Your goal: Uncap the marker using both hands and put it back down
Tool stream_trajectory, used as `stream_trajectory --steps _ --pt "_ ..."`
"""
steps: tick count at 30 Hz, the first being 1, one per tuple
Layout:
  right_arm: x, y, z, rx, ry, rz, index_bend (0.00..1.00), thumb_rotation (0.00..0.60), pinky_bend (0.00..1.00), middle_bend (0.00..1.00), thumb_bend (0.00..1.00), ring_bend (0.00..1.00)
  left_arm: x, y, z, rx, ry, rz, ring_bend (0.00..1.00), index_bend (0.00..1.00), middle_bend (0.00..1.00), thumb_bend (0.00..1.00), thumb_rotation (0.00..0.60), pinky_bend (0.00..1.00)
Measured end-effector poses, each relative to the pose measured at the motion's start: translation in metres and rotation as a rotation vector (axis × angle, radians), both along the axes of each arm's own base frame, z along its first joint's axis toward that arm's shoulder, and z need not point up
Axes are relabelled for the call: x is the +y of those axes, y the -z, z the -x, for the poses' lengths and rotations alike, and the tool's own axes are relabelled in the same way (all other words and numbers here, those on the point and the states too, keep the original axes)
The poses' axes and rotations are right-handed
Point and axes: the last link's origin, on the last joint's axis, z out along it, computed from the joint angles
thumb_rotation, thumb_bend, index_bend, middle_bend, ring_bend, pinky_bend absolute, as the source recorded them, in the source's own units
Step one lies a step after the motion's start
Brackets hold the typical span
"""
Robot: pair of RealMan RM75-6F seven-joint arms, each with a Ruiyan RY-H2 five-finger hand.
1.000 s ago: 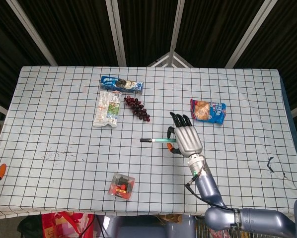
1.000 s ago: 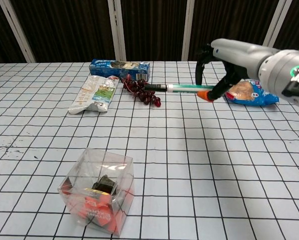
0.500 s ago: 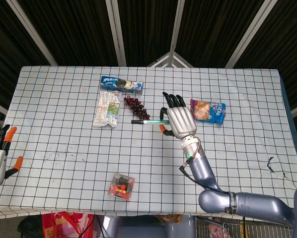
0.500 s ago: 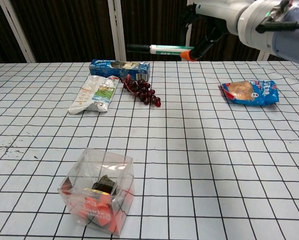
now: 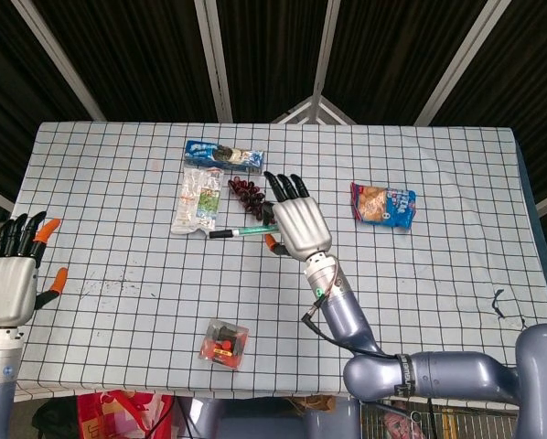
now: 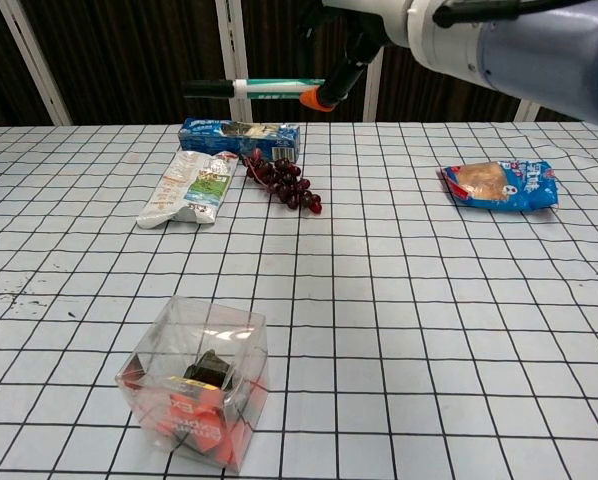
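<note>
The marker [image 5: 240,233] has a white and green barrel with a black cap at its left end. My right hand [image 5: 296,222] grips its right end and holds it level, high above the table. In the chest view the marker [image 6: 251,88] juts left from that hand [image 6: 345,60], near the top of the frame. My left hand [image 5: 13,282] hovers at the table's left edge, fingers spread and empty, far from the marker. The chest view does not show the left hand.
On the checked tablecloth lie a blue cookie pack [image 5: 224,156], a white snack bag [image 5: 198,199], a bunch of dark grapes [image 5: 248,194] and a blue snack bag [image 5: 383,203]. A clear box [image 5: 224,341] with orange and black contents stands near the front edge.
My right hand has lifted the marker off the table and carried it left and higher. My left hand has moved further into the head view at the left edge.
</note>
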Motion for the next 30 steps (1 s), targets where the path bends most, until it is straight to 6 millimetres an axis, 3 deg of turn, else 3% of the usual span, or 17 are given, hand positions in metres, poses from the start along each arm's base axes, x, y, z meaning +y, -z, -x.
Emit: stream_trajectory --steps 14,30 --pt "0.007 0.02 -0.04 -0.021 0.03 -0.053 0.73 0.6 0.0 0.0 0.45 0.02 0.013 0.023 -0.035 -0.005 0.076 0.004 0.0 0.29 0.1 0.49 0.6 0.0" --pt "0.016 0.028 -0.063 -0.028 0.016 -0.07 0.73 0.6 0.0 0.0 0.45 0.02 0.03 0.05 -0.058 -0.037 0.141 0.002 0.0 0.32 0.12 0.49 0.6 0.0"
